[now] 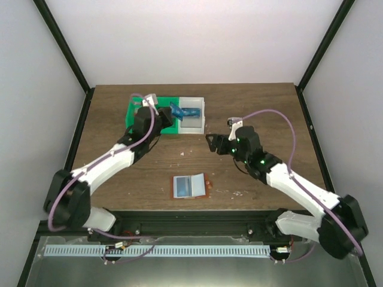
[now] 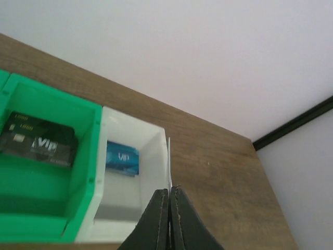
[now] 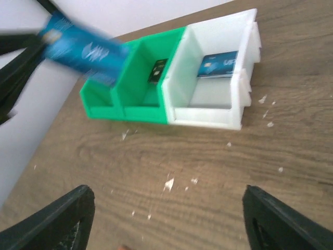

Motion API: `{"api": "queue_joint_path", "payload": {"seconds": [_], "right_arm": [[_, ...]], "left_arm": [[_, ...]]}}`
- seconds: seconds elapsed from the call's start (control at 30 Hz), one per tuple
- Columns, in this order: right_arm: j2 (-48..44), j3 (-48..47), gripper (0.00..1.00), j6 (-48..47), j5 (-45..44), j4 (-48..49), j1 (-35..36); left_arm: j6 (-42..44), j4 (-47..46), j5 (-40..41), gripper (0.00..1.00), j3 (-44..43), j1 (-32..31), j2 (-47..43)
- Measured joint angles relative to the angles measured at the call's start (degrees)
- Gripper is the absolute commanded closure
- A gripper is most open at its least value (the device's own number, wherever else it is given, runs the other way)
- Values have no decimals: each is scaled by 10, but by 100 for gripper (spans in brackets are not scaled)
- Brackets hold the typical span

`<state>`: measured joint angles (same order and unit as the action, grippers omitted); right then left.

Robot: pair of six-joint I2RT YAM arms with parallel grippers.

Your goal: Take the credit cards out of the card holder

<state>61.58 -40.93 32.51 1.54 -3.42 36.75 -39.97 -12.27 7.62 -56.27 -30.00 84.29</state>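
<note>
On the table [image 1: 263, 107] the step in hand looks like the drop-off. The left gripper [image 2: 170, 194] hangs over the green bin, near the white one [image 1: 194, 127], its fingers pinched tight on a blue card [image 1: 181, 111], which shows edge-on in its own wrist view. The next move, I judge, calls for parting those fingers so the card falls inside the white bin's walls, not onto its rim. The right gripper [image 1: 210, 143] hovers just right of the bin, jaws wide, holding nothing. The green bin [image 3: 135, 112] touches the white bin's left side. The card holder [image 1: 190, 186] lies open well nearer the arm bases than the bin — orange-brown rim, pale lining up — and I cannot tell whether cards remain in it. A second blue card [image 3: 218, 65] lies inside the white bin, and a black card [image 2: 39, 139] in the green one.
</note>
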Motion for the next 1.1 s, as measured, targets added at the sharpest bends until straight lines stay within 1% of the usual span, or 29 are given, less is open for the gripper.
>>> {"api": "queue_joint_path", "payload": {"seconds": [0.07, 0.13, 0.2, 0.33, 0.4, 0.53, 0.67, 0.8, 0.87, 0.97, 1.1], "right_arm": [[54, -15, 35, -12, 24, 37, -37], [114, -37, 40, -18, 48, 66, -64], [172, -64, 43, -18, 72, 90, -86], [286, -127, 42, -17, 120, 130, -115], [351, -174, 41, -19, 141, 136, -130], [446, -244, 40, -23, 167, 137, -151], [516, -306, 36, -35, 188, 116, -161], [570, -376, 37, -52, 202, 90, -162], [585, -397, 41, -61, 207, 80, -162], [598, -418, 51, -76, 211, 61, -162], [606, -431, 59, -94, 215, 37, -162]], "left_arm": [[-4, 16, -15, 100, 35, 1, -49], [-9, 31, -25, 100, 70, 1, -97], [-15, 55, -27, 100, 101, 1, -144], [-20, 94, -32, 100, 158, 1, -229], [-26, 104, -41, 100, 196, 1, -273], [-40, 121, -69, 100, 276, 1, -360], [-68, 139, -94, 100, 332, 1, -424], [-89, 151, -113, 100, 362, 1, -467], [-94, 156, -118, 100, 366, 1, -481], [-96, 160, -118, 100, 368, 1, -501], [-95, 168, -117, 100, 368, 1, -513]]}}
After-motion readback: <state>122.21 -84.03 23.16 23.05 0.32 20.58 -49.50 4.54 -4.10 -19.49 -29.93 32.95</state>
